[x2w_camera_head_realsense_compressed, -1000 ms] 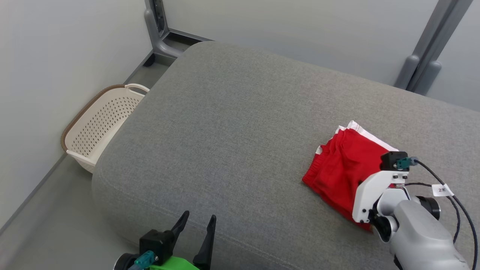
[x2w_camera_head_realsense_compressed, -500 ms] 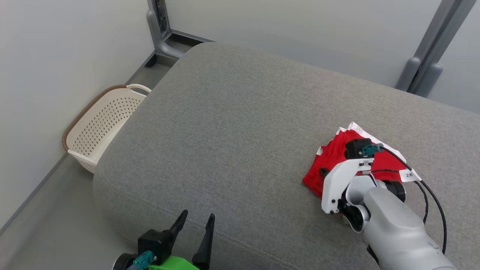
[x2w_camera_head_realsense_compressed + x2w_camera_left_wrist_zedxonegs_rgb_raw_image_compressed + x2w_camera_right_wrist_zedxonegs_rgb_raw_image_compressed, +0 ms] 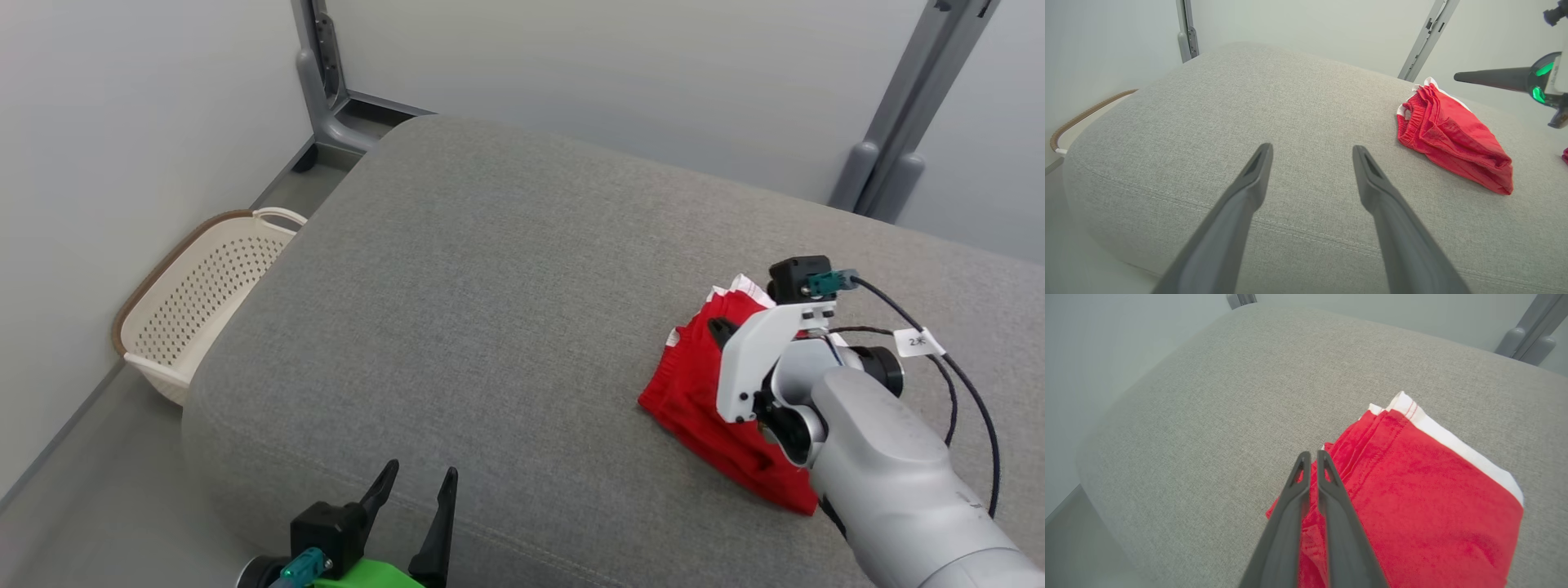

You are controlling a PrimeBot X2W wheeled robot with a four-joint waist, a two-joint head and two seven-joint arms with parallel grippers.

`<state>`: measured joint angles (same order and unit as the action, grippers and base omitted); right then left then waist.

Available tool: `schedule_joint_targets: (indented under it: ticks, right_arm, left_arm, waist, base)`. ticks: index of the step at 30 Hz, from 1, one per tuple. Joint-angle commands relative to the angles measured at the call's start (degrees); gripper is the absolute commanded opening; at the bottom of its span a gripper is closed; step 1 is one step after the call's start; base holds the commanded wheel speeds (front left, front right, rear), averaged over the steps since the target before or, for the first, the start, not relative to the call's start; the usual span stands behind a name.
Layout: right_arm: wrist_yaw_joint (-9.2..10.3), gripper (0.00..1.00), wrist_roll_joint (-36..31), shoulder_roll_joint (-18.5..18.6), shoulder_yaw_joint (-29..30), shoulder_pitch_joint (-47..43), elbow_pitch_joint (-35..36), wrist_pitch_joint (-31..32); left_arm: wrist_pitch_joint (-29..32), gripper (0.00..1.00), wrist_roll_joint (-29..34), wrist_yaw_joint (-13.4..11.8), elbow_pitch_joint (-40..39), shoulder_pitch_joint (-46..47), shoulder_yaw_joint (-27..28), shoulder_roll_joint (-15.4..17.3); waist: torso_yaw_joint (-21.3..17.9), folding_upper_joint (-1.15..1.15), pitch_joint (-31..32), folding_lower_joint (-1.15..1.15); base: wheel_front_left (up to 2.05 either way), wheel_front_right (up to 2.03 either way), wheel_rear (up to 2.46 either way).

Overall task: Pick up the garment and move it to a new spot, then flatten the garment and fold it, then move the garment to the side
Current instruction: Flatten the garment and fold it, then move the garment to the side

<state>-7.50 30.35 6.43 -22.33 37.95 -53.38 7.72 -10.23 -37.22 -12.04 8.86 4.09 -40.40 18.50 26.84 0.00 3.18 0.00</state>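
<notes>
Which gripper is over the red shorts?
The right gripper, shut, above the folded red shorts; the left gripper stands wide open at the near edge of the cushion.

Lab-like test room: bare grey walls (image 3: 122,98), metal posts (image 3: 914,90), laundry basket (image 3: 188,298).

A white tag (image 3: 919,341) sits on a black cable (image 3: 882,300). It begins with "2"; the rest is unreadable.

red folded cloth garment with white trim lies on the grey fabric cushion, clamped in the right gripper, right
Not clamped: the red folded garment lies on the grey fabric cushion; the shut right gripper hangs above it, apart, per the left wrist view.
</notes>
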Motion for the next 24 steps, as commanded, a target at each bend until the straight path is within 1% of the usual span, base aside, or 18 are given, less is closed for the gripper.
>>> schedule_joint_targets:
  ticks: [1,6,12,17,24]
  right_arm:
    - [0.02,1.0,0.33,1.06,0.43,0.51,0.06,-0.12]
    - [0.03,1.0,-0.54,3.79,2.43,-0.12,-0.9,-0.34]
    - [0.02,1.0,-1.85,6.16,6.39,-1.74,-4.28,1.55]
    - [0.02,1.0,-3.05,5.66,9.92,-3.11,-7.12,3.55]
    - [0.02,1.0,-4.15,4.13,14.41,-3.56,-8.59,1.86]
  left_arm:
    - [-0.25,1.0,-0.41,-0.15,-0.27,-0.73,0.2,0.23]
    - [-0.38,1.0,-0.53,-0.28,-0.45,-0.94,0.24,0.35]
    - [-0.38,1.0,-0.72,-0.51,-0.58,-0.95,0.06,0.29]
    - [-0.35,1.0,-0.82,-0.39,-0.6,-0.66,-0.25,0.14]
    - [-0.48,1.0,-0.65,0.03,-0.28,0.47,-0.69,-0.19]
  waist:
    - [-1.1,0.0,0.57,0.0]
    - [-3.12,0.0,0.81,0.0]
    - [-5.08,0.0,0.77,0.0]
    - [-6.43,0.0,0.3,0.0]
    - [-6.61,0.0,-1.16,0.0]
  base:
    - [0.0,0.0,0.0]
    - [0.0,0.0,0.0]
    - [0.0,0.0,0.0]
    - [0.0,0.0,0.0]
    - [0.0,0.0,0.0]
